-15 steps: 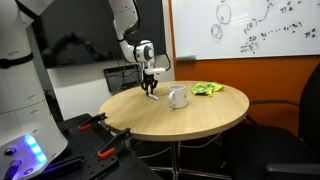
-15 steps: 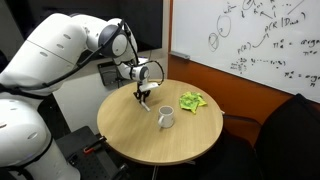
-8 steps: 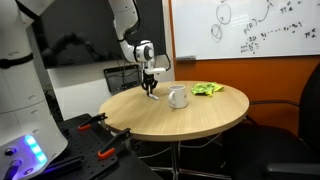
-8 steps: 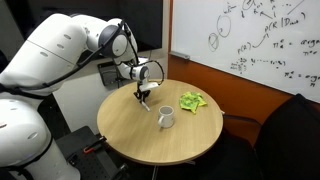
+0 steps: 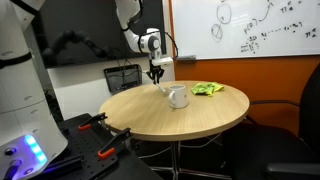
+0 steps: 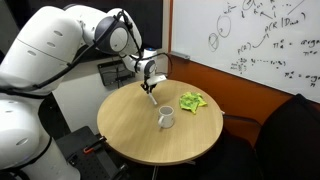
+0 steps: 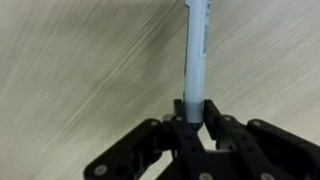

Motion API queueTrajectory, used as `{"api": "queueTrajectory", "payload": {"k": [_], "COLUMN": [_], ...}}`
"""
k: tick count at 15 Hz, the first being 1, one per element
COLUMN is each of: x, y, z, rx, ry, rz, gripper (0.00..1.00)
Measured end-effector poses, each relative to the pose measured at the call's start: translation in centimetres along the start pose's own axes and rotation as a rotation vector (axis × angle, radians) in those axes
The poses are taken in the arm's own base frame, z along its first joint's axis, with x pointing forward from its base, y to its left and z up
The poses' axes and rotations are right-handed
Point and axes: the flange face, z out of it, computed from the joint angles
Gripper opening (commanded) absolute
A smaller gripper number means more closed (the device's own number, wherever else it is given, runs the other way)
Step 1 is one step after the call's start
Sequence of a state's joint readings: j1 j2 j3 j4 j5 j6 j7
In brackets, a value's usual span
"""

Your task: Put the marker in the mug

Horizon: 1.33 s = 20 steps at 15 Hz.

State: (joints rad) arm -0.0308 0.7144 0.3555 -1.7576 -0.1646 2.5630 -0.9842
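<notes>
Past the near edge of my round wooden bench (image 5: pixel 150 125), the white mug (image 5: pixel 178 97) stands upright near the middle. Just beside it and higher up, over the far edge, my pincer (image 5: pixel 156 72) points down. In the wrist view its fingers (image 7: pixel 215 125) are closed tight on one end of the pale marker (image 7: pixel 196 50), which hangs over the wood, apart from the mug. Beyond the mug a crumpled green cloth (image 5: pixel 208 89) lies at the far edge.
</notes>
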Motion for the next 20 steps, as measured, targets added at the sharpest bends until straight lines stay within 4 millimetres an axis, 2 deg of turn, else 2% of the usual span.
{"api": "queueTrajectory", "payload": {"k": [2,5,12,17,20], "x": [-2.6,-7.2,-15.1,-21.3,-23.9], "y": [1.2,1.7,-0.2,-1.9,-2.7], "z": [-2.2,-4.6,-9.2,-10.2,-10.7], "rx": [-0.025,-0.059,-0.099,-0.114,-0.137], "ry": [0.105,0.255,0.584,0.693,0.766], "rz": [-0.003,-0.008,0.04,0.164,0.185], "gripper": [0.06,0.06,0.06,0.06,0.06]}}
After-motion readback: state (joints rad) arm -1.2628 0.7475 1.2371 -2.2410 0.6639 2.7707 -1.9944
